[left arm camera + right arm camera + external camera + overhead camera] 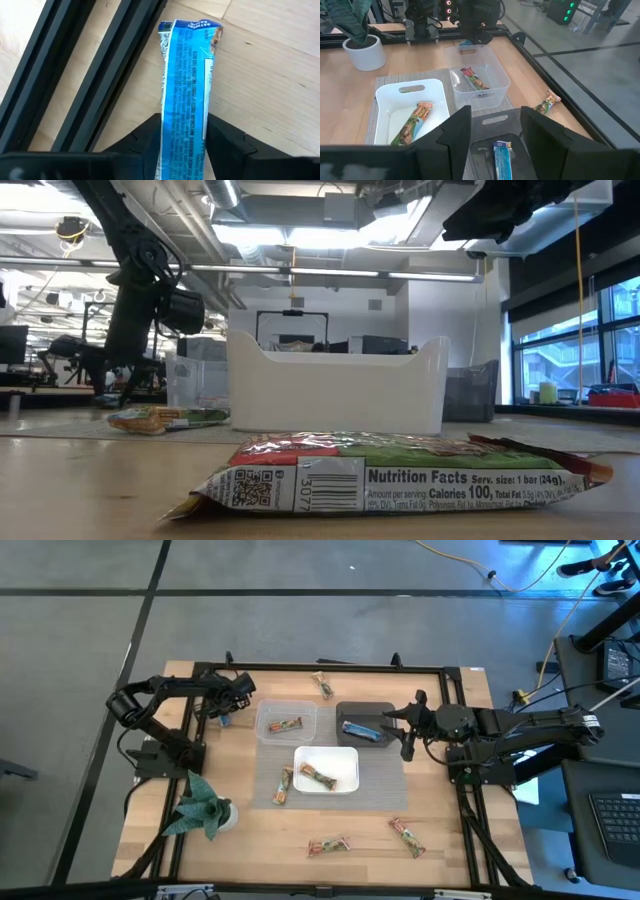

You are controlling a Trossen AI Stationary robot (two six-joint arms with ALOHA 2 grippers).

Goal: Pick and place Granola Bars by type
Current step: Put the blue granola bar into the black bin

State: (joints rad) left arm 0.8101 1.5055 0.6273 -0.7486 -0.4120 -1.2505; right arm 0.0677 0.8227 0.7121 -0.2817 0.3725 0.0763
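Pinching blue bar point(186, 90) lengthwise, left gripper point(184, 142) sat at table's left edge beside black rail point(75, 75). Hold looked narrow; slick wrapper could slip or twist on lift. Right gripper point(495, 127) empty, part-open, over dark tub point(365, 725).

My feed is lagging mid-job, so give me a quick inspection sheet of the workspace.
Surface: wooden table with grey woven mat.
Job's things: blue wrapped bar in dark tub; tan bars in clear tub and white tub; four tan bars loose.
Clutter: green paper plant in white pot.
Grippers: left gripper pinching a second blue wrapped bar at the table's left edge; right gripper open over the dark tub.
Cables: yellow cable on the floor.
Surroundings: open office, no person seen.
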